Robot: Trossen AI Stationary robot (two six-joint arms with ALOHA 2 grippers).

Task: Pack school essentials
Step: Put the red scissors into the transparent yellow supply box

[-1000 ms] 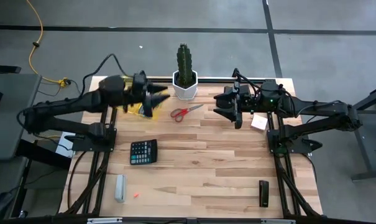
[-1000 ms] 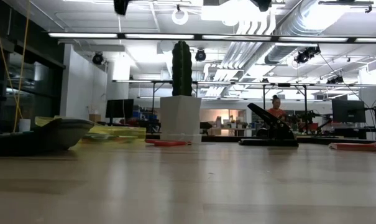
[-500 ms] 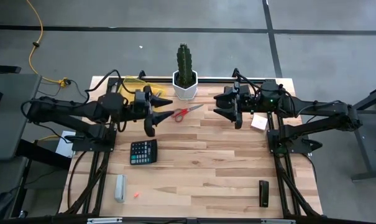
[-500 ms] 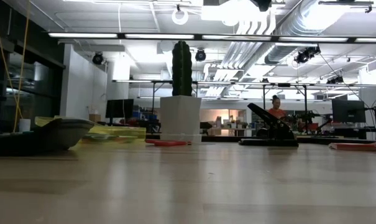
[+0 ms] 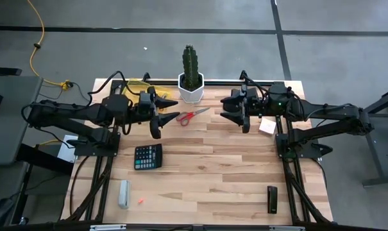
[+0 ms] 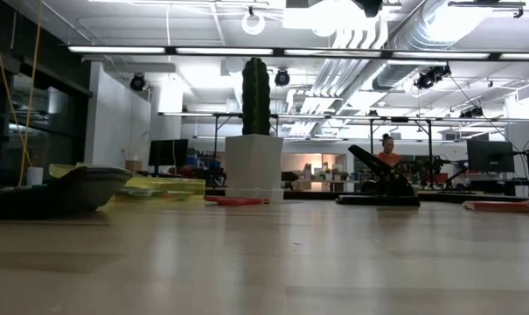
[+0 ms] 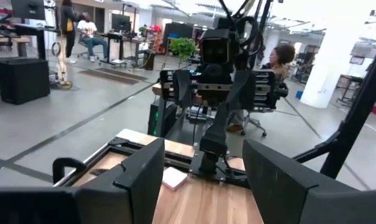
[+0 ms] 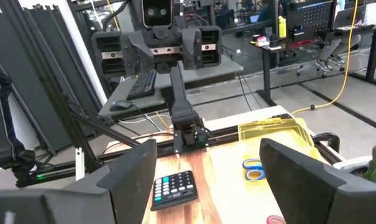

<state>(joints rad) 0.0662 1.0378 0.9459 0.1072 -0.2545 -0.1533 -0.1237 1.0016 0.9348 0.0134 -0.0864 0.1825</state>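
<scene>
Red-handled scissors [image 5: 192,115] lie flat on the wooden table, between my two grippers and in front of the cactus pot. Blue scissor handles [image 8: 255,169] lie by the yellow tray [image 8: 273,132] at the far left; the left arm hides them in the high view. A small white block [image 5: 267,126] rests under my right arm. My left gripper [image 5: 163,117] hovers open above the table, left of the red scissors, pointing level toward the right arm. My right gripper [image 5: 233,114] hovers open opposite, right of the scissors. Neither touches anything.
A cactus in a white pot [image 5: 192,77] stands at the far middle. A black calculator [image 5: 147,156] lies left of centre, and a pale grey bar [image 5: 123,194] with a small orange piece [image 5: 141,201] sits near left. A dark stapler-like thing [image 5: 272,199] is near right.
My left gripper has swung from above the yellow tray at the far left toward the table's middle and near side, rolling slightly. It stays open and now faces the right arm. Most of the move came early. The tray shows again behind it.
</scene>
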